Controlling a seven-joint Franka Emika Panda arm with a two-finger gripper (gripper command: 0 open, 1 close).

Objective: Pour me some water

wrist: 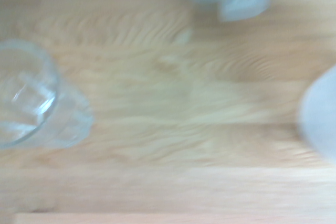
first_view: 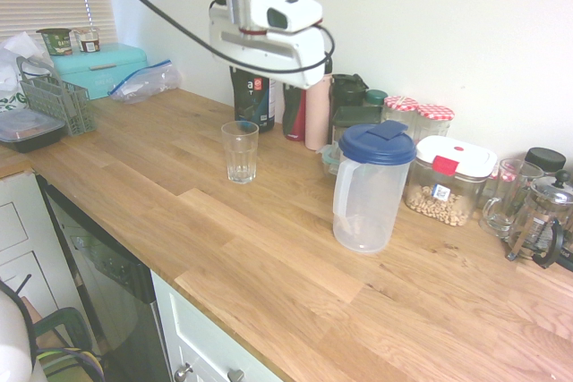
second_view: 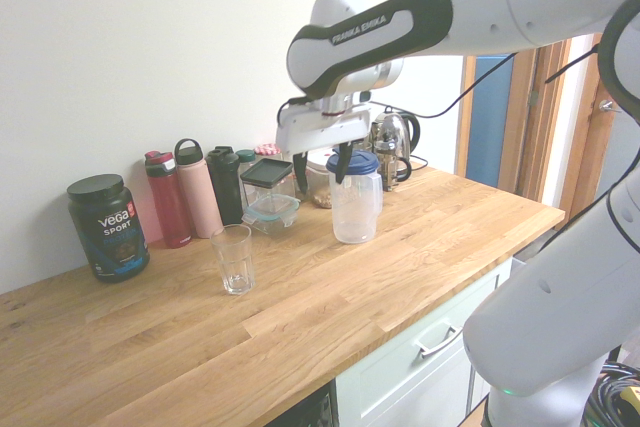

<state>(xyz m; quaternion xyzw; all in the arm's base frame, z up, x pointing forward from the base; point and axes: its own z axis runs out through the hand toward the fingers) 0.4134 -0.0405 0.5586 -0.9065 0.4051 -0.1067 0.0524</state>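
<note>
The jaws point(second_view: 321, 185) hung apart and empty above the tabletop point(second_view: 405, 277), with the upright jug point(second_view: 355, 212) standing on it toward four o'clock in the second exterior view, though depth was hard to judge.

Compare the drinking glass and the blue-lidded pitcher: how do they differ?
The clear drinking glass is open-topped; the cloudy plastic pitcher wears a blue lid.
The glass has no handle; the pitcher has one.
The glass is shorter and narrower than the pitcher.
Both stand upright.
</note>
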